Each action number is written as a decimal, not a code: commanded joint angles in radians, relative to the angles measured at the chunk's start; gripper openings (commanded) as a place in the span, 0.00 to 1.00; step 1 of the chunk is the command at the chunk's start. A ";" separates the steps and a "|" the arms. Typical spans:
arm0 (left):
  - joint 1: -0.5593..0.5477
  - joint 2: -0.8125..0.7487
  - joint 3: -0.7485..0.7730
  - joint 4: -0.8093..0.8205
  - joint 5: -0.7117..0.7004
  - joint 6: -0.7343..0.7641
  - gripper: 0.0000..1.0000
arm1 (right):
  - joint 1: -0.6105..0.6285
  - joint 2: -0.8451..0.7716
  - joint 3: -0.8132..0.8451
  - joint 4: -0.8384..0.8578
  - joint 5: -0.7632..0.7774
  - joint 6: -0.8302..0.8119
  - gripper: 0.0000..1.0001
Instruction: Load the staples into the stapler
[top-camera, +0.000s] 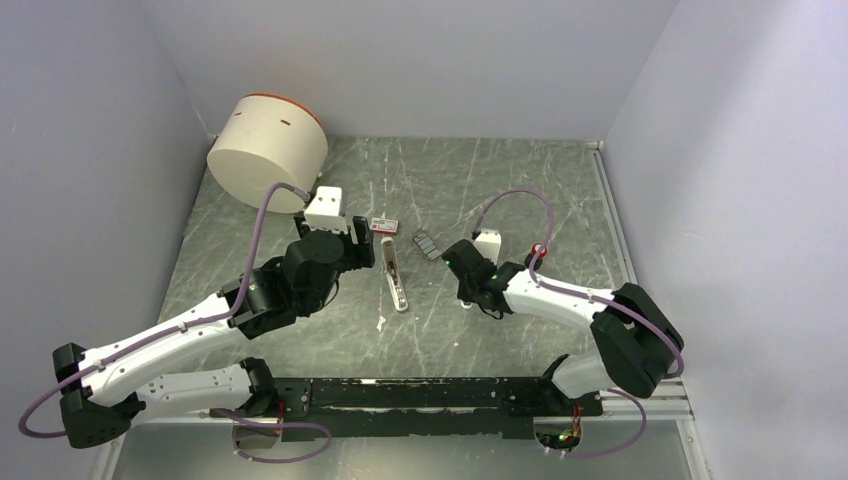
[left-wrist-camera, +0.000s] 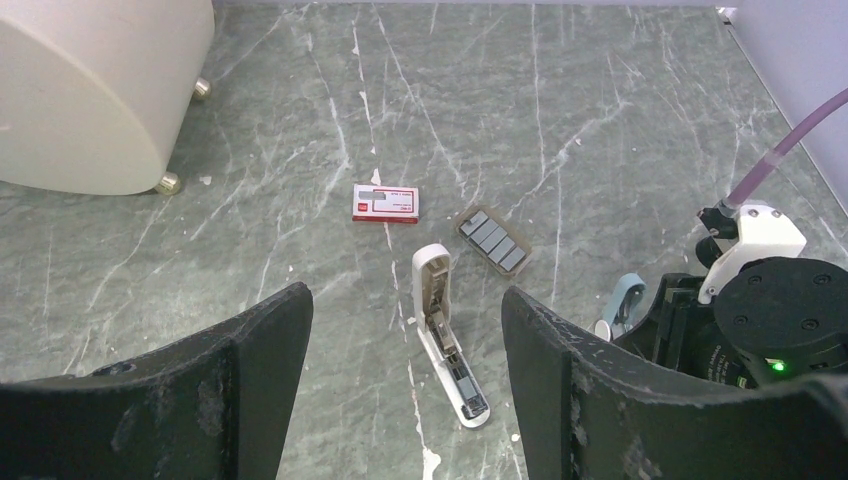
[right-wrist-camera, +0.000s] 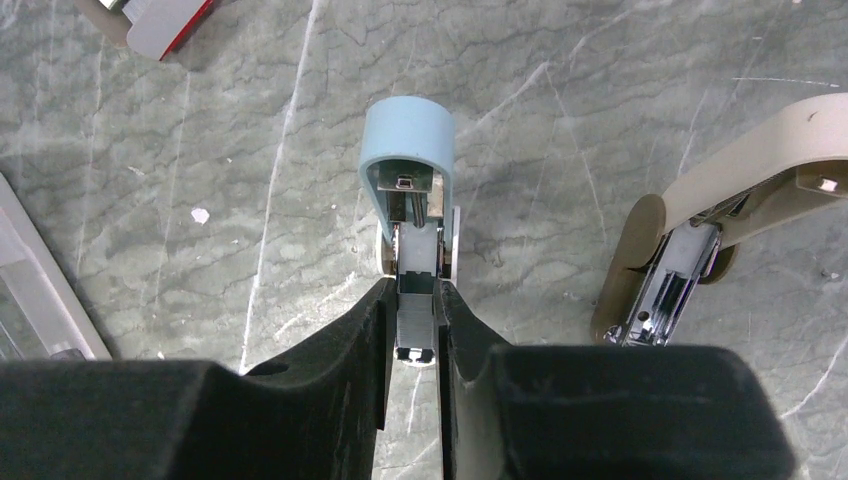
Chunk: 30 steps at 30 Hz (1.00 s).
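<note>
The staples box (top-camera: 384, 225), red with a white label, lies flat on the table and also shows in the left wrist view (left-wrist-camera: 386, 202). The white stapler (top-camera: 396, 277) lies hinged open just nearer than the box, its magazine exposed (left-wrist-camera: 450, 340). My left gripper (top-camera: 360, 246) is open and empty (left-wrist-camera: 405, 295), hovering left of the box and stapler. My right gripper (top-camera: 468, 297) is slightly open and opening, its fingers either side of the metal channel of a small blue stapler (right-wrist-camera: 405, 150), which rests on the table and also shows in the left wrist view (left-wrist-camera: 622, 303).
A small tray of grey staple strips (top-camera: 427, 244) lies right of the red box (left-wrist-camera: 492, 240). A large beige drum (top-camera: 267, 150) stands at the back left. A beige open stapler (right-wrist-camera: 700, 220) lies right of my right fingers. Grey walls enclose the table.
</note>
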 joint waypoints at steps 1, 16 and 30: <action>0.005 -0.013 -0.006 0.005 -0.012 -0.006 0.74 | 0.008 -0.027 -0.014 -0.004 0.005 0.005 0.24; 0.006 -0.020 0.001 -0.002 -0.009 -0.012 0.74 | 0.008 -0.059 0.106 -0.052 0.003 -0.061 0.42; 0.005 -0.042 -0.013 -0.017 -0.037 -0.012 0.74 | -0.020 0.291 0.382 0.172 -0.135 -0.377 0.46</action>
